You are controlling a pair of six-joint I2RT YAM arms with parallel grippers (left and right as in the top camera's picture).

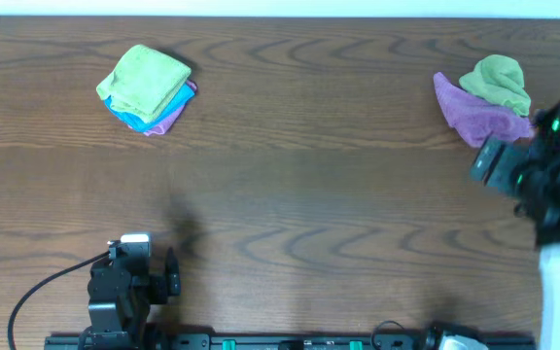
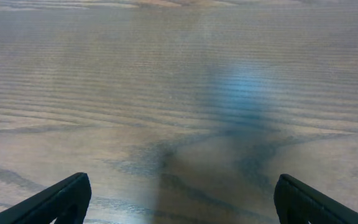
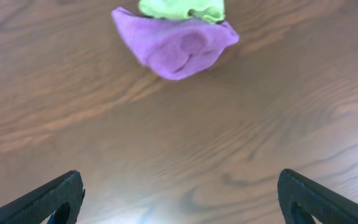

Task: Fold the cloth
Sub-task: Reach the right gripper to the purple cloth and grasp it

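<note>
We are seeing two groups of fabric on the brown wood-grain table. At the far left, a neat stack of folded cloths, green over blue over purple, is sitting squared up. We are reading that as finished work, parked away from the arms.

At the far right, a crumpled purple fabric cloth is lying in a loose heap, with a crumpled lime-green fabric cloth bunched against its far edge and partly overlapping it. Both are unfolded, so we are judging these to be what is left to fold. The purple one is the likelier pick, since it is lying nearer the right arm.

The right end effector is hovering just short of the purple heap. Its fingers are spread wide and holding nothing, and its camera is pointing straight at the heap, so we are reading this as an approach pose. From overhead, the right arm is reaching in from the right edge, near the pile but not touching it.

The left end effector is also spread wide and carrying nothing, and is looking down at bare table. That arm is sitting tucked at the near left edge, well apart from both groups, so we are judging it to be idle.
</note>
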